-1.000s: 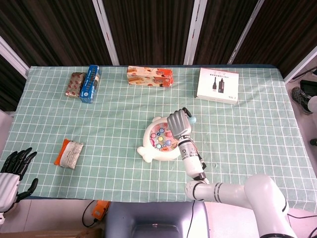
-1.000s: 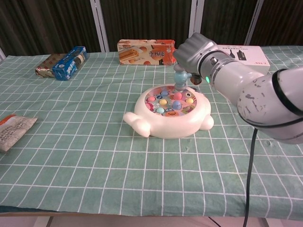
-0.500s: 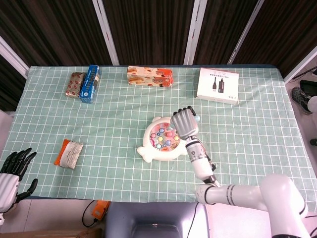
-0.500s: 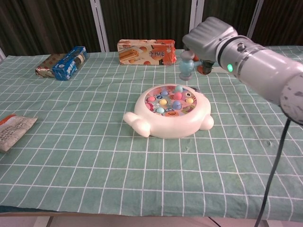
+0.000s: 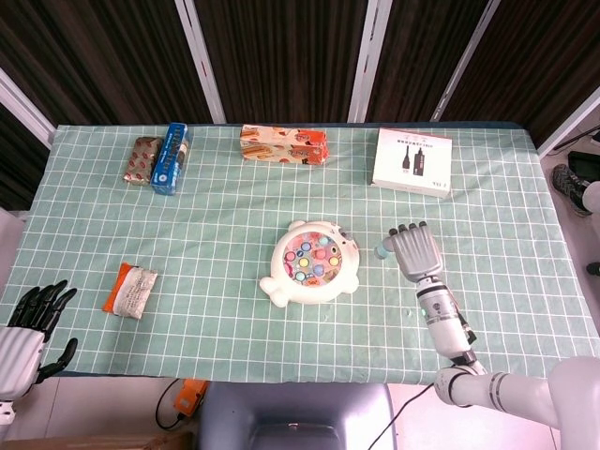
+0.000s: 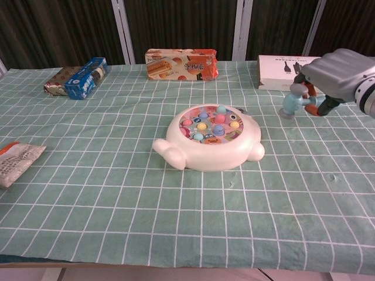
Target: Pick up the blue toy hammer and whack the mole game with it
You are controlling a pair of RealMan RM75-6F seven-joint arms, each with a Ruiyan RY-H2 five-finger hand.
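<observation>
the right hand (image 5: 415, 251) sits right of centre in the head view, fingers curled round the blue toy hammer (image 6: 291, 105); in the chest view the same hand (image 6: 337, 73) shows at the right edge, gripping the handle with the pale blue head sticking out to the left. in the head view only the tip of the hammer head (image 5: 382, 251) peeps out on the left side of the hand. the hammer is held off to the right of the mole game (image 5: 310, 263), apart from it and not touching it.

the mole game lies near the middle of the frame on the green checked tablecloth (image 5: 225, 234), a white rounded body with coloured moles on top; in the chest view it (image 6: 211, 138) is centre frame, left of the hammer head and lower in the frame.

along the top of the head view lie a blue box (image 5: 171, 157) and a brown packet (image 5: 142, 160) at upper left, an orange snack box (image 5: 283, 144) at upper centre, and a white box (image 5: 412, 161) at upper right. a small pouch (image 5: 130, 289) lies at the left, lower down. nothing stands between the hammer and the game.

the right forearm (image 5: 448, 322) runs from the lower right corner up to the hand, back of the hand facing the head camera. the left hand (image 5: 28, 330) hangs at the lower left corner, off the table, fingers spread and holding nothing.
</observation>
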